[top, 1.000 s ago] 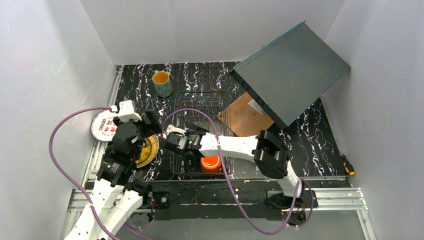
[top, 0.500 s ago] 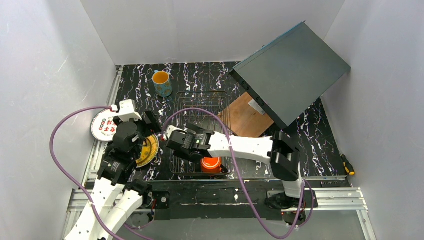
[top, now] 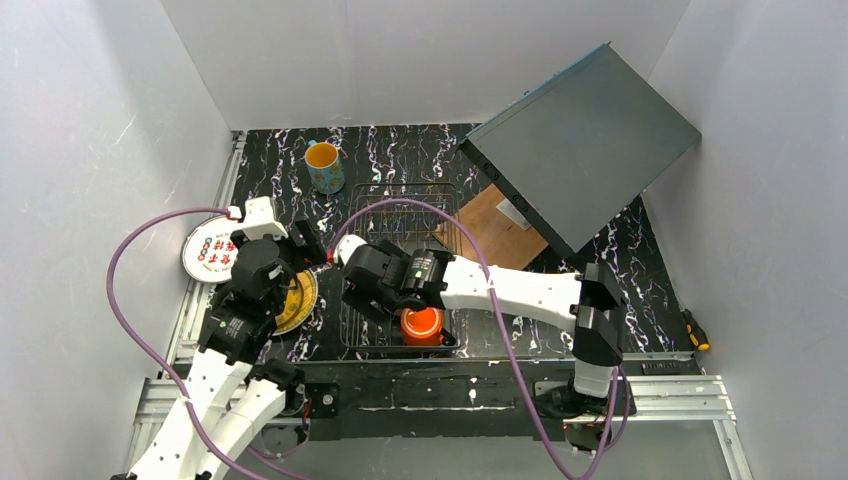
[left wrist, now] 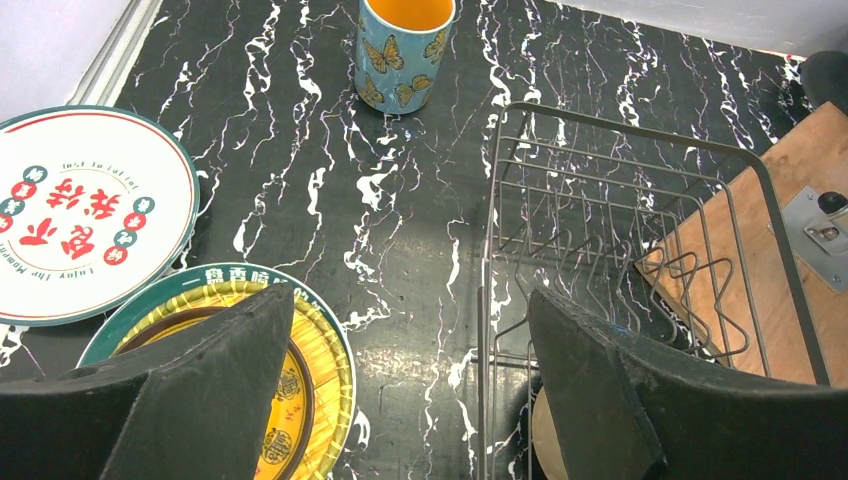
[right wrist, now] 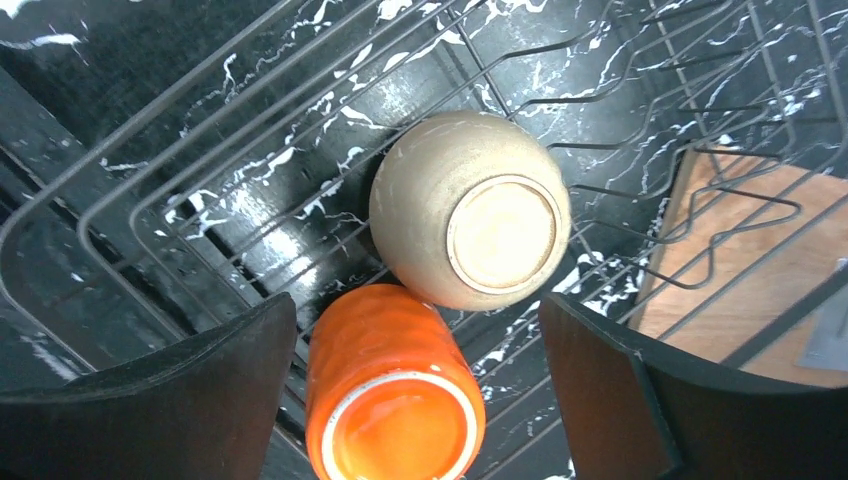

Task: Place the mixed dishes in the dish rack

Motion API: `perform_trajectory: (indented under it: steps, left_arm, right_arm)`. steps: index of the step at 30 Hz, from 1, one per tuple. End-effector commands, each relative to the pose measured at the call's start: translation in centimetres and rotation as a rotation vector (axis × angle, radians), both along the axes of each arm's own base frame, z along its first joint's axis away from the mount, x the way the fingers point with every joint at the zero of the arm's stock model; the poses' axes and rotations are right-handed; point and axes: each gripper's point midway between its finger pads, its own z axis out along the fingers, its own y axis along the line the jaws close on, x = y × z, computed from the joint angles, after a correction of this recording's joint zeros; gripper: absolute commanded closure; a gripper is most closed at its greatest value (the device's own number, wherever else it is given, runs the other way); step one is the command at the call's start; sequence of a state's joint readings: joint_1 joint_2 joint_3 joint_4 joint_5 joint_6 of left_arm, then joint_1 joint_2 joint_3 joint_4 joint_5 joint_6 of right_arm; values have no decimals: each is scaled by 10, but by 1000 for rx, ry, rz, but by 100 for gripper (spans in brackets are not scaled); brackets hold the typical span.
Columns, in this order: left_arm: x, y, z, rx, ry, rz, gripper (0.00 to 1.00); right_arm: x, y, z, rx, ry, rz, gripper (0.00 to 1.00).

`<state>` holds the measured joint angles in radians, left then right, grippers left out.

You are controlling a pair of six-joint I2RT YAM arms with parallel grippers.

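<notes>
The dish rack (top: 437,190) (left wrist: 620,132) (right wrist: 150,195) stands mid-table. Inside it an orange mug (top: 423,326) (right wrist: 390,385) stands upside down next to an upturned white-and-tan bowl (right wrist: 470,205). My right gripper (top: 368,292) (right wrist: 418,305) hovers open above these two, holding nothing. My left gripper (top: 303,243) (left wrist: 410,300) is open too, over bare table between the rack's left edge and the yellow ornate plate (top: 300,298) (left wrist: 310,380). Further left, a white plate (top: 207,250) (left wrist: 80,215) lies flat. The blue patterned mug (top: 324,166) (left wrist: 404,50) stands upright at the back.
A large grey slanted panel (top: 580,150) leans over the back right. Under it a wooden board (top: 490,235) (left wrist: 790,250) (right wrist: 740,260) touches the rack's right side. A small tool (top: 697,330) lies at the far right edge. White walls enclose the table.
The right arm's elbow has swung to the right while its gripper stays open over the rack's near end. The left gripper has barely moved.
</notes>
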<state>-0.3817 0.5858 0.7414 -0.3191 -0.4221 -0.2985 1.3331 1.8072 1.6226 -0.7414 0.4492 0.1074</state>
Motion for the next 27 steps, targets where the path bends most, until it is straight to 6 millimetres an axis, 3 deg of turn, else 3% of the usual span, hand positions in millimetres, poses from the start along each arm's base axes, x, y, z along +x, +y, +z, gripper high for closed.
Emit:
perform_trajectory:
  steps: [1,10,15,23,27]
  left_arm:
    - [0,3,10,-2,-20,14,13]
    - [1,0,8,-3,-8,1,10]
    - [4,-2,5,1,8,-4,2]
    - [15,-4,-11,2,95,15,2]
    - [30,-8,-12,-51,116,-3,2]
  right_arm:
    - [10,13,2,160,139,-100,2]
    - [31,3,-11,267,319,-203,2]
    - [31,-4,5,307,299,-191,2]
    - [33,-17,34,374,268,-182,2]
    - [28,-22,43,427,274,-155,2]
